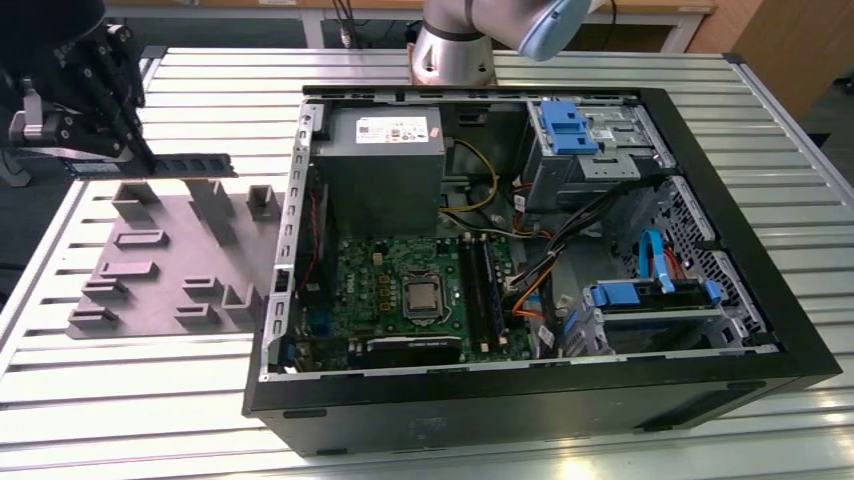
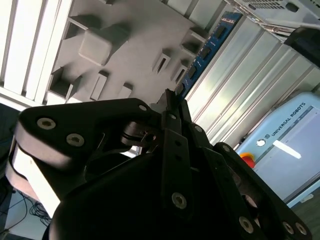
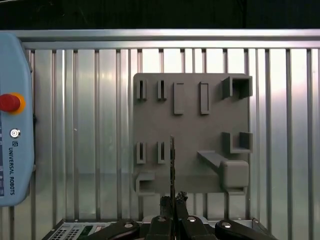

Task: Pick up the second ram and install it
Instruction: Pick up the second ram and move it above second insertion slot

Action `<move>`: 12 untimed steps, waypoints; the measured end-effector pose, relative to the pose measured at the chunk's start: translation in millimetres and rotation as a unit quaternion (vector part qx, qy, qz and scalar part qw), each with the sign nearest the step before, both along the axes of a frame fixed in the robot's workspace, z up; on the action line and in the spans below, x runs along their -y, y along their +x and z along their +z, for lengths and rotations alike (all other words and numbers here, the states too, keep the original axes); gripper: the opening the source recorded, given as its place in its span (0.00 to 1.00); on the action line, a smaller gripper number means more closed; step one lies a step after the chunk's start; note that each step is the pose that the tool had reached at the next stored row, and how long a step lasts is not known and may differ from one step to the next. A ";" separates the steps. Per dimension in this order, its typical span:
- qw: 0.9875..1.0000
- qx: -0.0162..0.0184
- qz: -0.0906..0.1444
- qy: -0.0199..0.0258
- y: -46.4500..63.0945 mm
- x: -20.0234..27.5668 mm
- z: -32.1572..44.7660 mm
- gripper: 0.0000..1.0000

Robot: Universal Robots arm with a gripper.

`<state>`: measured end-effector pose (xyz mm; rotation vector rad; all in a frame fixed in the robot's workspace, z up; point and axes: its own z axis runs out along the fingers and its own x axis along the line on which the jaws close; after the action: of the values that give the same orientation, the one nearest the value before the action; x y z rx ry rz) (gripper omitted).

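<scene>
Fingers (image 3: 181,199) of the gripper (image 3: 172,200) are clamped near the middle of the second ram (image 3: 172,160), held edge-on above the grey fixture (image 3: 195,135) on the desk (image 3: 75,150). The middle grip leaves the board's ends free, judged to suit slot entry.

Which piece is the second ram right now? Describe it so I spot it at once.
Start at the open computer case; on the exterior view's left lies the grey fixture plate. Over that plate the claw grips the second ram, a slim dark stick held level in the air. Unlike the grey blocks below it, it is thin, dark and long.
</scene>
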<state>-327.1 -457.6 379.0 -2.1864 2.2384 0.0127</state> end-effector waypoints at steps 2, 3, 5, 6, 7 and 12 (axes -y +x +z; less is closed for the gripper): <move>1.000 0.000 0.000 0.000 5.0 0.0 0.0 0.14; 1.000 0.000 0.000 0.000 7.4 0.0 -0.1 0.14; 1.000 0.000 0.000 0.000 12.0 0.0 -0.1 0.14; 1.000 0.000 0.000 0.000 14.3 0.0 0.0 0.14; 1.000 0.000 0.000 0.000 16.6 0.0 -0.1 0.14; 1.000 0.000 0.000 0.000 26.9 0.0 0.0 0.14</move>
<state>-300.1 -457.6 379.0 -2.1865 2.2383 0.0126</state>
